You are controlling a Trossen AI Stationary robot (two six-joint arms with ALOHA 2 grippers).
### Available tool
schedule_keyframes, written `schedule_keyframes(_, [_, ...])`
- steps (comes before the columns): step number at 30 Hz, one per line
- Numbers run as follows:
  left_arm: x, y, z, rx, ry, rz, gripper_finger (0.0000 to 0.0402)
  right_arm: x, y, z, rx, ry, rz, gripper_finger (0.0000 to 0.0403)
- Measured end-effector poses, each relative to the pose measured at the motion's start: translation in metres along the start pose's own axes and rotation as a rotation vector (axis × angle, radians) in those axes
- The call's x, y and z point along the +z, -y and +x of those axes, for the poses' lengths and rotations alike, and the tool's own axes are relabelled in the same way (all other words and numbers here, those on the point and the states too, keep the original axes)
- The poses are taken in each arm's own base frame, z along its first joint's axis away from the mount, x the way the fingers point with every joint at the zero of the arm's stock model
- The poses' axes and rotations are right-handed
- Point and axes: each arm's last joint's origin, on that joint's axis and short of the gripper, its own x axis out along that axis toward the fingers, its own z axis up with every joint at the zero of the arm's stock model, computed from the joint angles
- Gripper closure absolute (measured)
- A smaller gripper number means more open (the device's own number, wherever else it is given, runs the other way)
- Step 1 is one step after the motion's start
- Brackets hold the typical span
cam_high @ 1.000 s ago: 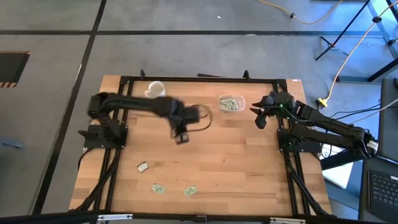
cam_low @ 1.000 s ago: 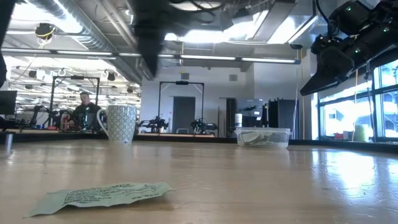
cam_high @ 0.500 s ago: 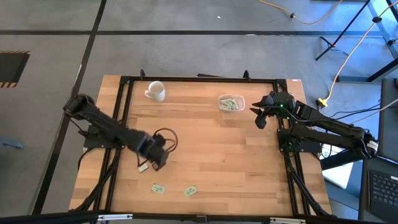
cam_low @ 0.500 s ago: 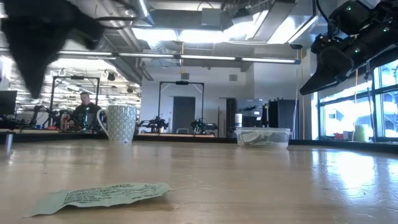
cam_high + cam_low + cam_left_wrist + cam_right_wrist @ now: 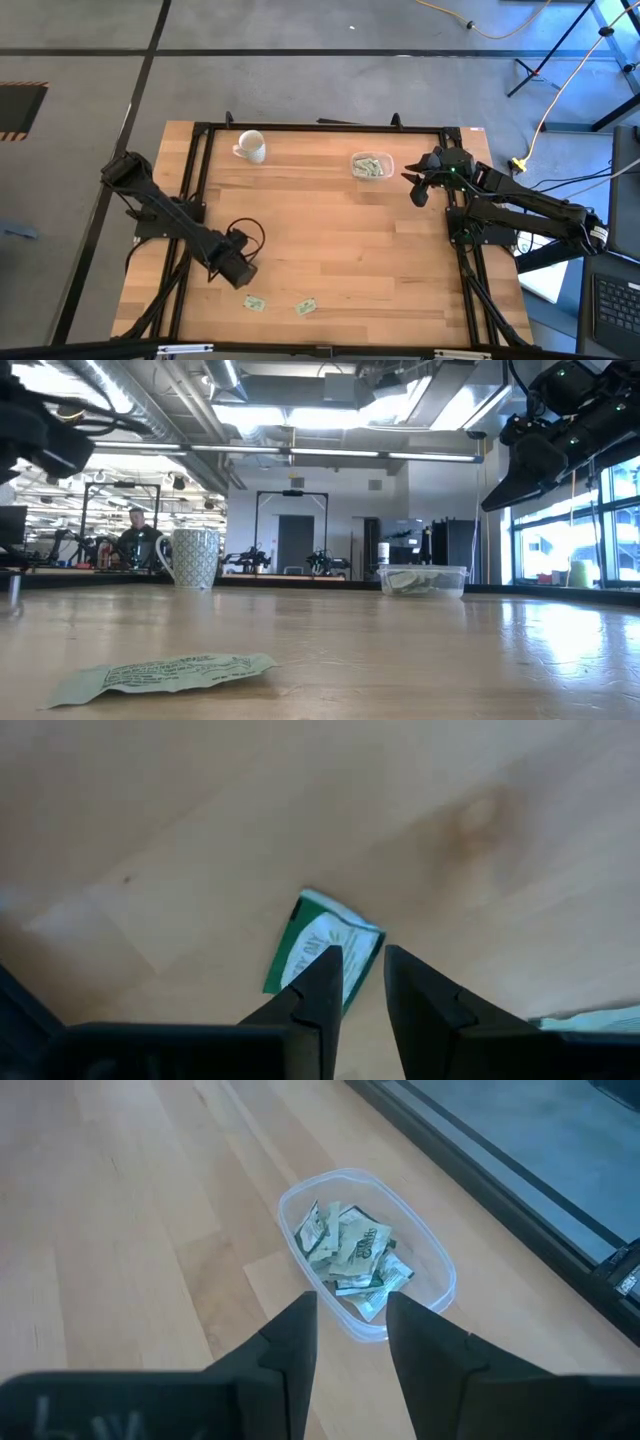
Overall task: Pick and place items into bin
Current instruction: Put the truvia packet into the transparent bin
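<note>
My left gripper [image 5: 238, 268] hovers over the near left part of the table, open with a narrow gap [image 5: 360, 955]. Beneath it a green and white packet [image 5: 318, 952] lies flat on the wood, with one fingertip [image 5: 325, 970] showing over it; in the high view the gripper hides this packet. Two more packets [image 5: 255, 302] [image 5: 306, 306] lie flat near the near edge, one showing close up in the low view [image 5: 160, 672]. The clear bin [image 5: 371, 166] [image 5: 365, 1250] stands on the far side with several packets inside. My right gripper [image 5: 420, 190] [image 5: 350, 1300] waits open, raised just right of the bin.
A white mug [image 5: 250, 146] [image 5: 195, 558] stands at the far left of the table. The black frame rails [image 5: 200, 130] run along the table's far, left and right sides. Bare wood lies between the packets and the bin. A person sits in the room beyond [image 5: 133, 530].
My left gripper has swung from the table's middle, left of the bin, toward the near left, first beside and now over the leftmost packet, which it covers in the high view. The packets, bin and mug have stayed put.
</note>
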Motion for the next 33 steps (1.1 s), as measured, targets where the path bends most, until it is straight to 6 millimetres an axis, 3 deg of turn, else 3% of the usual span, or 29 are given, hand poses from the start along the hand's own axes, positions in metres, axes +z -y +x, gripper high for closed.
schedule_keyframes(20, [-0.005, -0.005, 0.033, 0.071, -0.074, 0.011, 0.0351, 0.000, 0.000, 0.000, 0.000, 0.005, 0.000, 0.0276])
schedule_keyframes(33, [-0.005, -0.005, 0.034, 0.080, -0.075, 0.024, 0.0395, 0.001, 0.000, 0.000, 0.000, 0.006, 0.000, 0.0276])
